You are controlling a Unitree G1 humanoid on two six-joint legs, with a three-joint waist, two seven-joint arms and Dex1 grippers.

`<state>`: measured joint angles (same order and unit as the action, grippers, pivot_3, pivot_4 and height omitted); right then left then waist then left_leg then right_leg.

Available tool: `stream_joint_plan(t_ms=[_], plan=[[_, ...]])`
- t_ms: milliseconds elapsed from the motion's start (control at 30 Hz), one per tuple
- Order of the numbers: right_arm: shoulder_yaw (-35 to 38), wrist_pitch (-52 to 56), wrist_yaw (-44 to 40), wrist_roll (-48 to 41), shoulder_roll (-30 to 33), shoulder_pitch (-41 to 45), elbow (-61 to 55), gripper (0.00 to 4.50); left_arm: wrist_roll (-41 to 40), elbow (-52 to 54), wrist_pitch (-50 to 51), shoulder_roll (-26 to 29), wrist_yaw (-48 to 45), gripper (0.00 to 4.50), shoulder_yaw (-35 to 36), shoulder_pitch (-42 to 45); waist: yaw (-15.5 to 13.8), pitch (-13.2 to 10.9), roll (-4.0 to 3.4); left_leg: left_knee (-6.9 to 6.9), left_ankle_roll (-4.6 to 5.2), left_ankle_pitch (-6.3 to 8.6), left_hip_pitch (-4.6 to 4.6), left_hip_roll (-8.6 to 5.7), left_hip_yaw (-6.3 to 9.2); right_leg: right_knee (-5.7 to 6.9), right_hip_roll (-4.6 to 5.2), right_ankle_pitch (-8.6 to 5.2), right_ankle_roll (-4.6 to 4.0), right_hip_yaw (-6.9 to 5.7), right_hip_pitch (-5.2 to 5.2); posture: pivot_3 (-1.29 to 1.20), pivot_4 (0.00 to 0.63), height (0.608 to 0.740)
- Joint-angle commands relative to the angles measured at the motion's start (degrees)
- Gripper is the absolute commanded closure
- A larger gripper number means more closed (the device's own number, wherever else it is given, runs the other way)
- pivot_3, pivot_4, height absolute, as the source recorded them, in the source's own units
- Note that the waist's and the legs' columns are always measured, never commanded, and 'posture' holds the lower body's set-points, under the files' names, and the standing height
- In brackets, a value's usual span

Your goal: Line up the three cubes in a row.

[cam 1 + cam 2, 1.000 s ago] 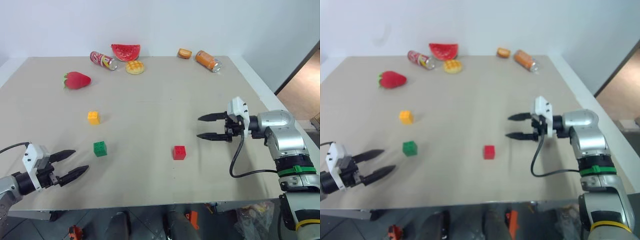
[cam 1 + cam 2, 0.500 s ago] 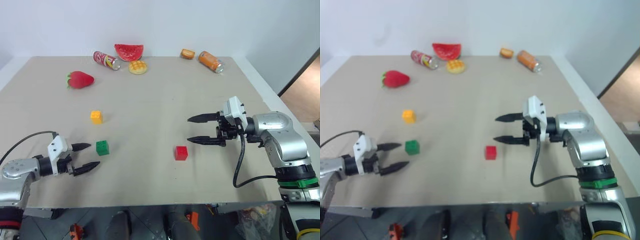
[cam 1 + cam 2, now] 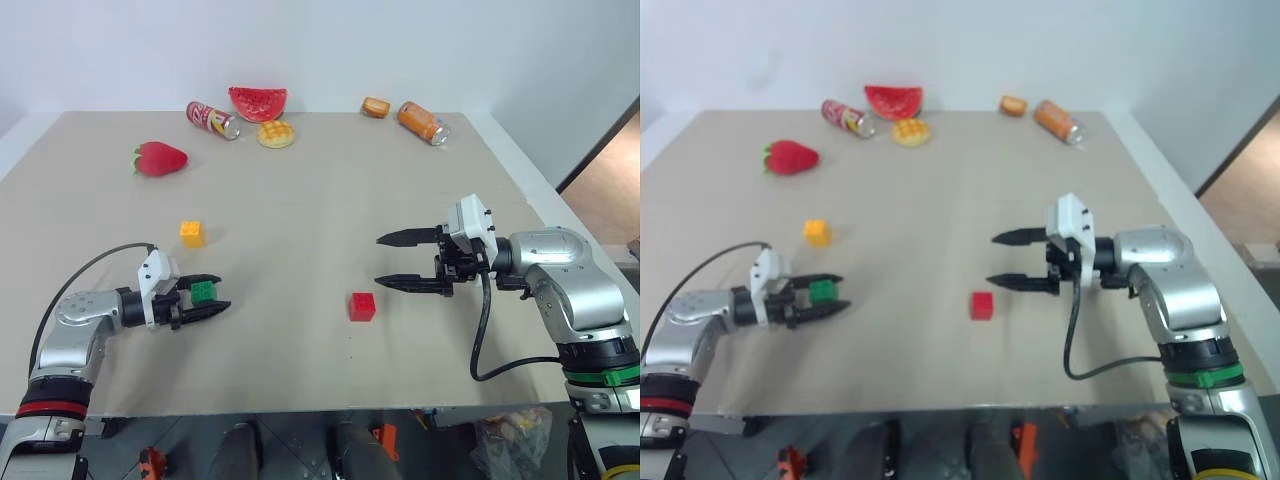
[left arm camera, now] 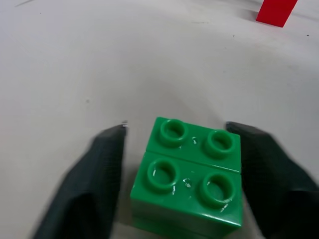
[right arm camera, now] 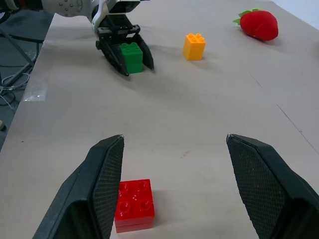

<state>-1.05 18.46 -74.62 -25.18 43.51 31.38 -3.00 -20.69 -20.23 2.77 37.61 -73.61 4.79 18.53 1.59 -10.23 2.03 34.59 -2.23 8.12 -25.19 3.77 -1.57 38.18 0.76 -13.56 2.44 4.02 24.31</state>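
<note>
On the beige table, the green cube (image 3: 203, 291) sits at the near left between the fingers of my left gripper (image 3: 222, 292), which is closing on it. The left wrist view shows the studded green cube (image 4: 189, 179) close up, a finger near each side. The yellow-orange cube (image 3: 191, 233) stands a little farther back on the left. Near the table's middle front lies the red cube (image 3: 361, 306). My right gripper (image 3: 378, 260) hovers open just right of and above the red cube (image 5: 133, 205), pointing left.
Along the far edge lie a red toy strawberry (image 3: 158, 159), a red can (image 3: 209, 119), a watermelon slice (image 3: 257, 103), a waffle bun (image 3: 273, 134), a small bread toy (image 3: 371, 107) and an orange can (image 3: 420, 122). The table's right edge (image 3: 545, 205) runs beside my right arm.
My left gripper has moved forward and rightward from the near-left corner to the green cube and is closing around it. The right gripper drew slightly left, then held still, open.
</note>
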Motion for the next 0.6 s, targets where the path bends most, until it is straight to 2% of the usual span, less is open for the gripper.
stream_joint_plan(t_ms=[33, 67, 333, 467, 600], plan=[[2.0, -0.4, 0.1, -1.1, 0.8, 0.3, -1.1, 1.11, -1.6, 1.6, 0.5, 1.4, -1.2, 2.97, 1.6, -1.0, 0.0, 0.0, 0.00, 0.01, 0.00, 0.00, 0.00, 0.00, 0.00, 0.00, 0.00, 0.00, -0.01, 0.01, 0.00, 0.00, 0.150, 0.740], [1.9, -0.4, 0.0, -1.2, 0.7, 0.5, -1.0, 1.11, -1.8, 2.1, 0.9, 1.6, -1.3, 3.14, 1.6, -1.3, 0.0, 0.0, 0.00, 0.01, 0.00, 0.00, -0.01, 0.00, -0.01, 0.00, 0.01, -0.04, -0.06, 0.02, -0.01, 0.00, 0.150, 0.740], [1.0, -0.9, -0.5, -1.1, 0.0, 1.8, 0.2, 1.11, -2.5, 4.7, 2.6, 2.4, -1.6, 3.11, 1.0, -2.9, 0.0, 0.0, 0.00, 0.03, 0.00, 0.00, 0.01, 0.00, -0.02, 0.00, 0.02, -0.05, -0.11, 0.04, -0.02, 0.00, 0.150, 0.740], [0.6, -1.2, -0.8, -0.8, -0.3, 2.1, 0.6, 1.11, -1.7, 6.5, 1.3, 0.5, -1.5, 3.11, -1.2, -2.2, 0.0, 0.0, 0.00, 0.03, 0.00, 0.00, 0.00, -0.01, -0.02, 0.00, 0.02, -0.05, -0.11, 0.04, -0.01, 0.00, 0.150, 0.740], [0.3, -1.0, -0.8, -0.9, -0.5, 2.5, 0.4, 1.11, -0.3, 5.8, -0.5, -2.4, -2.3, 3.11, -4.6, 2.2, -0.3, 0.0, 0.00, 0.05, 0.00, 0.00, -0.02, -0.01, -0.02, 0.00, 0.02, -0.05, -0.09, 0.04, -0.03, 0.00, 0.150, 0.740]])
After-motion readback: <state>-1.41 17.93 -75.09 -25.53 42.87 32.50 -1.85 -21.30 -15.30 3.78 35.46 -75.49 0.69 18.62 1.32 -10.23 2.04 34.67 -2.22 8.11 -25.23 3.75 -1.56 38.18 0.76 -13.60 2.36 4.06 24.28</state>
